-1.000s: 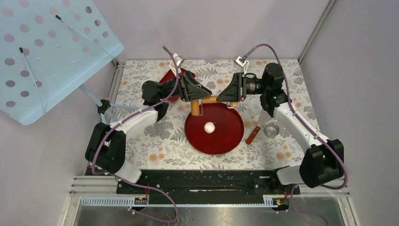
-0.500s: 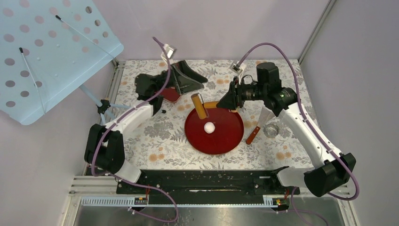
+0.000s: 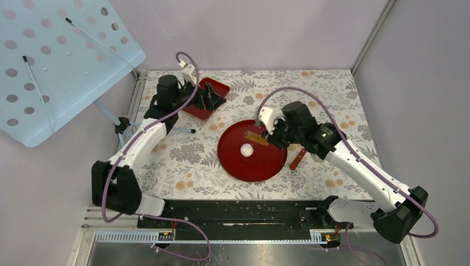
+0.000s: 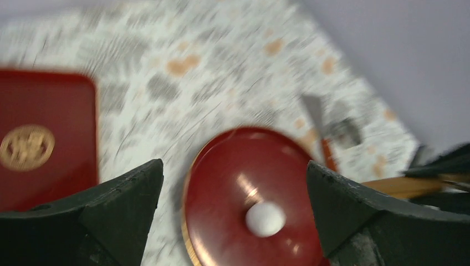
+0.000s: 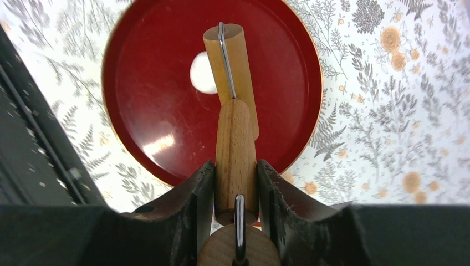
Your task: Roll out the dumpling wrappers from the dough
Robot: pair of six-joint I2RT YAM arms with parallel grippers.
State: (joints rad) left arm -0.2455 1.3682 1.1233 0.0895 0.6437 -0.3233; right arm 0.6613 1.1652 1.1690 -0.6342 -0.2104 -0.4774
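Note:
A white ball of dough (image 3: 246, 149) (image 4: 265, 218) (image 5: 202, 73) lies near the middle of the round red plate (image 3: 260, 165) (image 5: 155, 100). My right gripper (image 3: 270, 138) (image 5: 235, 166) is shut on the handle of a wooden roller (image 3: 256, 137) (image 5: 230, 61). The roller hangs over the plate, its head just behind the dough. At the back left my left gripper (image 3: 213, 100) (image 4: 234, 165) stands wide open and holds nothing. No dumpling wrappers are in view.
A red rectangular tray (image 3: 195, 110) (image 4: 44, 138) lies under the left gripper. A scraper with a red-brown handle (image 3: 297, 159) rests right of the plate, partly under the right arm. A blue perforated panel (image 3: 55, 61) leans at the left. A black rail (image 3: 238, 213) runs along the near edge.
The left gripper let go of the roller, opened and drew back left over the red tray. The right gripper brought the roller down over the plate beside the dough.

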